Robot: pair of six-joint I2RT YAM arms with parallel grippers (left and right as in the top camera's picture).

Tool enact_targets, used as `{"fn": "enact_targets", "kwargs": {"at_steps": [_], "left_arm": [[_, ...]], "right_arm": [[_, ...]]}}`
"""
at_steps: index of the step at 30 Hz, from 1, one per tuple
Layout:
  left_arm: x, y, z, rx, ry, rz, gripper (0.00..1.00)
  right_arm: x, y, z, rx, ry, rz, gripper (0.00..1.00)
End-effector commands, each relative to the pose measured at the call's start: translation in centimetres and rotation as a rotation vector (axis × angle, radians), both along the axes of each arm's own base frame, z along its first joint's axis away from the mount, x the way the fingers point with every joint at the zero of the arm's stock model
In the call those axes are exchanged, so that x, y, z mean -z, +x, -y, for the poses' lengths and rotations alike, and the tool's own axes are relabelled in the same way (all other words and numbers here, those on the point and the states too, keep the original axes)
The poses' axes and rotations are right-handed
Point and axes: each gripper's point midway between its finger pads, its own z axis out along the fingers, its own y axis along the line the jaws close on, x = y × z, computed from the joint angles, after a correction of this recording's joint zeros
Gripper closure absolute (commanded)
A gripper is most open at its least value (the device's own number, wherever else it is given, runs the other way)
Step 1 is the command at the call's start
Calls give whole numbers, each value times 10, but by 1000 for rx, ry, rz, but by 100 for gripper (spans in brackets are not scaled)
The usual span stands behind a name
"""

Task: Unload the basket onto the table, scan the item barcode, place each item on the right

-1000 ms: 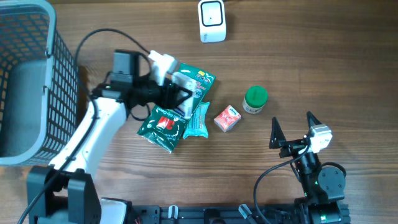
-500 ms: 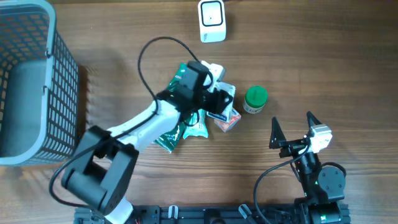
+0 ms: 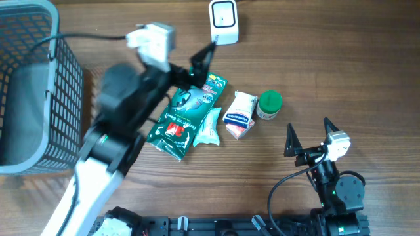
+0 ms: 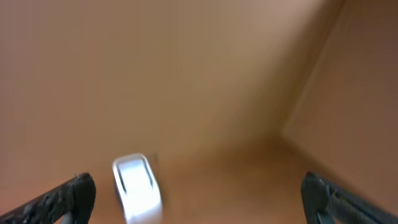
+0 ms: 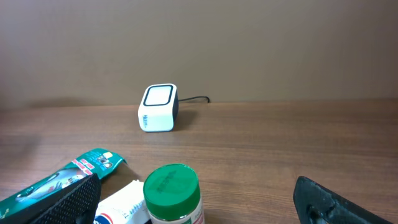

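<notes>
The basket stands at the table's left edge. The left gripper hangs above the table, fingers spread wide and empty, facing the scanner. The white packet lies between the green pouches and the jar. The right gripper gapes, empty, over bare wood.

Left arm: is reaching up from behind its pincer, blurred in the overhead view, white forearm leading into a dark wrist. Left gripper: is standing wide open with nothing between the jaws; its fingertips are showing at the two lower corners of its wrist view, well apart. Right arm: is sitting folded low, directly behind its pincer. Right gripper: is pointing forward, jaws spread wide, gripping nothing.
</notes>
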Motion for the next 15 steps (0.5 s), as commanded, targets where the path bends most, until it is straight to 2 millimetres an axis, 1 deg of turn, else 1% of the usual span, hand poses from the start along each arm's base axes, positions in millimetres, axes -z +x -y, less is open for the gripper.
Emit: {"fn": "enact_targets", "kwargs": {"at_steps": [1,2,3,4,5,6,7,8,9,10,11,14,15], "left_arm": [[-85,-55,-45,-125,112,380,0],[-98,-69,-55,-162,153,451,0],[-106,-78,-67,-217,187,489,0],[-110,-83,-89,-332,226,501,0],[-110,-86,-114,-465,255,479,0],[-104,-86,-134,-578,300,439,0],[-97,-84,-147,-651,347,399,0],[-81,-80,-163,-739,448,328,0],[-64,-76,-169,-769,554,264,0],[-50,-74,-170,-758,657,230,0],[-51,-78,-167,-740,686,244,0],[-66,-99,-158,-680,649,334,0],[-74,-111,-161,-687,630,363,0]], "right_arm": [[-1,0,-1,-5,-9,8,0],[-1,0,-1,-5,-9,8,0],[-1,0,-1,-5,-9,8,0],[-1,0,-1,-5,-9,8,0],[-1,0,-1,-5,-9,8,0],[-1,0,-1,-5,-8,8,0],[-1,0,-1,-5,-9,8,0],[-1,0,-1,-5,-8,8,0],[-1,0,-1,-5,-9,8,0],[-1,0,-1,-5,-8,8,0],[-1,0,-1,-5,-9,8,0],[-1,0,-1,-5,-9,8,0],[-1,0,-1,-5,-9,8,0]]}}
